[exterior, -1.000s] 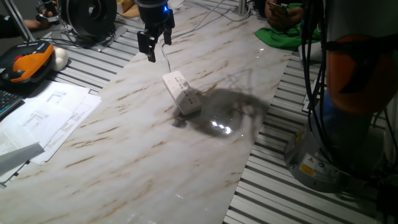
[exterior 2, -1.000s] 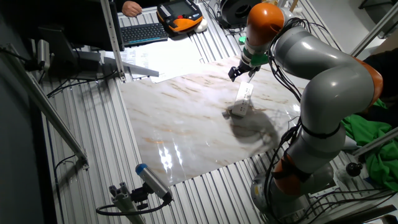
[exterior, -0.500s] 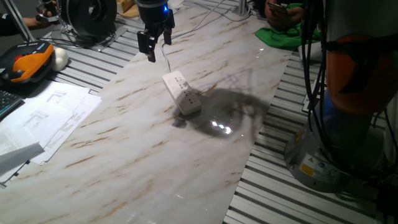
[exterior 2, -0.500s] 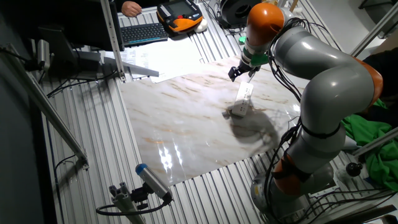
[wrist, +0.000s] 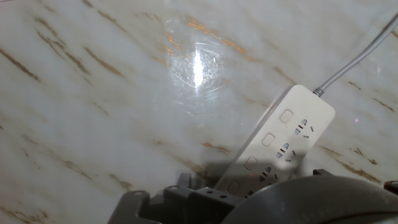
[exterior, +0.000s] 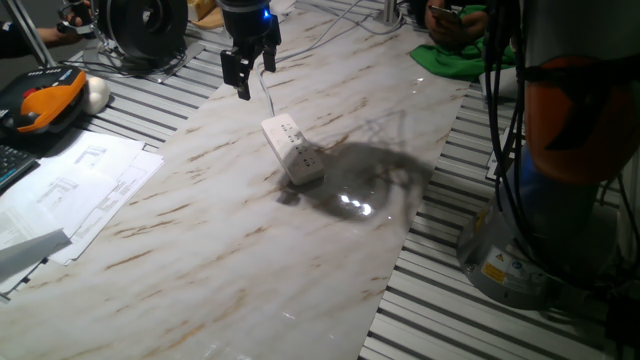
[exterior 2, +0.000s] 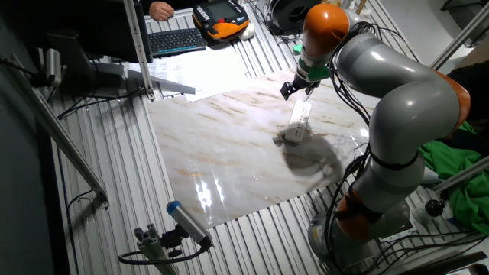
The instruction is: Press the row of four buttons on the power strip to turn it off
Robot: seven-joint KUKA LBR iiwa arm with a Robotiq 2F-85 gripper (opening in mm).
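Marbled worktop (exterior: 200,250) carried the power strip (exterior: 293,150) near centre, cord toward the arm. Hand (exterior: 241,78) hung above the strip's far end, not touching; open/closed: open. Row of four buttons (wrist: 260,150) ran along the strip's top.

power strip (exterior: 293,149): white, flat on marble | row of four buttons (wrist: 259,151): along one edge

The grey and orange arm (exterior 2: 382,84) bends over from its base and reaches down. Its hand (exterior: 245,78) hangs above the bench, fingers (exterior: 243,88) pointing downward.
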